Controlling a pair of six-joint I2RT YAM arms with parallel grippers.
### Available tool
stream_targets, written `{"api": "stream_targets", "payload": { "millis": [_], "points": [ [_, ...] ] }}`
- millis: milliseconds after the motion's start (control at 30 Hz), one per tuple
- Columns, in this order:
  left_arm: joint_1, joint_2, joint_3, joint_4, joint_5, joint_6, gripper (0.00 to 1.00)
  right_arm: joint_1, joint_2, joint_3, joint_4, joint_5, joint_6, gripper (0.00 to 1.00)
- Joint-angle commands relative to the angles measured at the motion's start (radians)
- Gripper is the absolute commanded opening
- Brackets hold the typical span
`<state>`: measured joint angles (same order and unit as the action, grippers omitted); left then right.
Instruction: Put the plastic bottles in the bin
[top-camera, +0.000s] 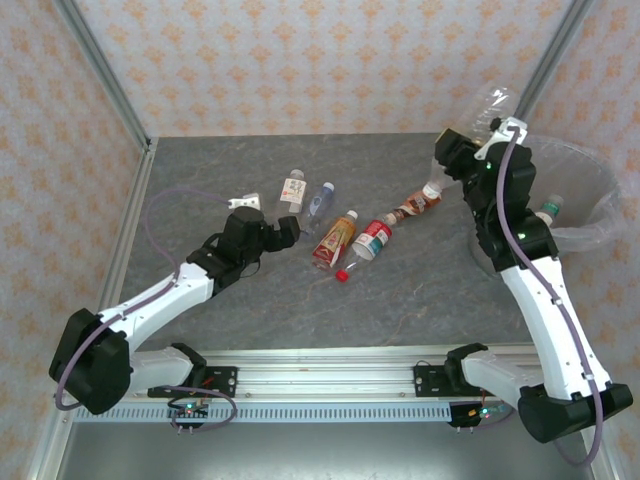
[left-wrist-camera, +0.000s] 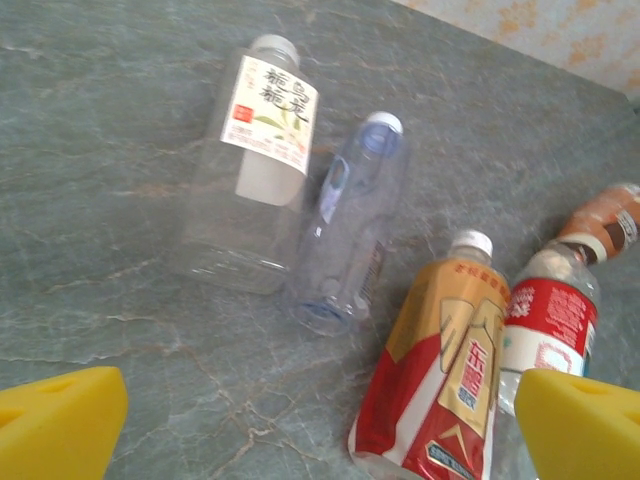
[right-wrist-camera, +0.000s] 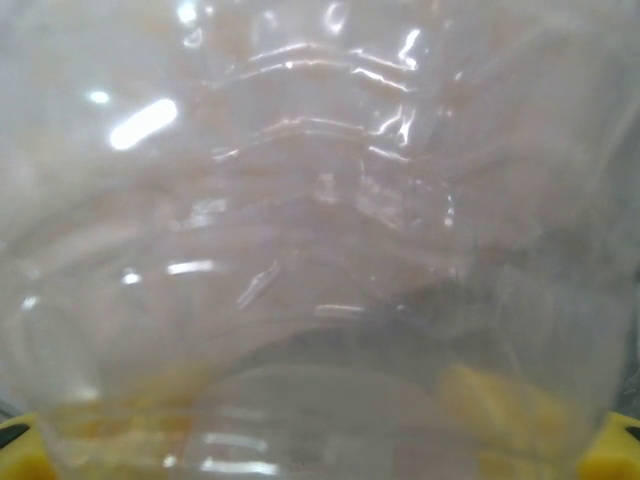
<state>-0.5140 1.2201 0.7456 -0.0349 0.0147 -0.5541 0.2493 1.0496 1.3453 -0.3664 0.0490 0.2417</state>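
Note:
Five plastic bottles lie on the grey table: a white-label one (top-camera: 292, 187) (left-wrist-camera: 262, 150), a clear blue-tinted one (top-camera: 320, 199) (left-wrist-camera: 350, 225), an orange-yellow and red one (top-camera: 335, 240) (left-wrist-camera: 440, 370), a red-label one (top-camera: 369, 243) (left-wrist-camera: 550, 320) and a brown-label one (top-camera: 418, 203) (left-wrist-camera: 605, 225). My left gripper (top-camera: 287, 231) (left-wrist-camera: 320, 440) is open, low over the table just near of the white-label and clear bottles. My right gripper (top-camera: 478, 135) (right-wrist-camera: 320, 440) is raised and opening around a crumpled clear bottle (top-camera: 492, 108) (right-wrist-camera: 320, 230), left of the bin (top-camera: 590, 185). Inside the bin stands a green-capped bottle (top-camera: 548, 210).
Patterned walls and metal corner posts (top-camera: 100, 70) enclose the table. The bin stands at the right edge, partly behind my right arm (top-camera: 530, 260). A rail (top-camera: 330, 385) runs along the near edge. Bare table lies in front of the bottles.

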Motion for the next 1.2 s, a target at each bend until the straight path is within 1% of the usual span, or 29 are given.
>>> {"api": "stream_targets", "payload": {
  "millis": [0,133,367,567,733,833,933,1067,1167],
  "points": [
    [-0.03,-0.001,0.031,0.049,0.013,0.067,1.0,-0.051,-0.011,0.072,-0.065,-0.013,-0.021,0.61],
    [-0.038,-0.003,0.029,0.052,-0.024,0.066,1.0,-0.128,-0.014,0.12,-0.106,-0.046,-0.026,0.61],
    [-0.037,0.002,0.026,0.033,-0.051,0.06,1.0,-0.265,-0.011,0.159,-0.159,-0.058,-0.046,0.61],
    [-0.037,-0.001,0.026,0.021,-0.063,0.066,1.0,-0.411,-0.004,0.172,-0.181,-0.095,-0.037,0.62],
    [-0.037,0.002,0.025,0.014,-0.071,0.073,1.0,-0.566,0.041,0.184,-0.201,-0.184,-0.023,0.62],
    [-0.037,0.001,0.025,0.01,-0.075,0.075,1.0,-0.63,0.067,0.183,-0.204,-0.231,-0.011,0.62],
    [-0.038,-0.004,0.021,0.007,-0.082,0.077,1.0,-0.674,0.082,0.177,-0.204,-0.249,-0.007,0.61],
    [-0.038,-0.011,0.014,0.007,-0.098,0.077,1.0,-0.704,0.094,0.137,-0.18,-0.242,-0.035,0.61],
    [-0.037,-0.013,0.009,0.011,-0.11,0.077,1.0,-0.705,0.086,0.065,-0.095,-0.271,-0.072,0.62]
  ]
}}
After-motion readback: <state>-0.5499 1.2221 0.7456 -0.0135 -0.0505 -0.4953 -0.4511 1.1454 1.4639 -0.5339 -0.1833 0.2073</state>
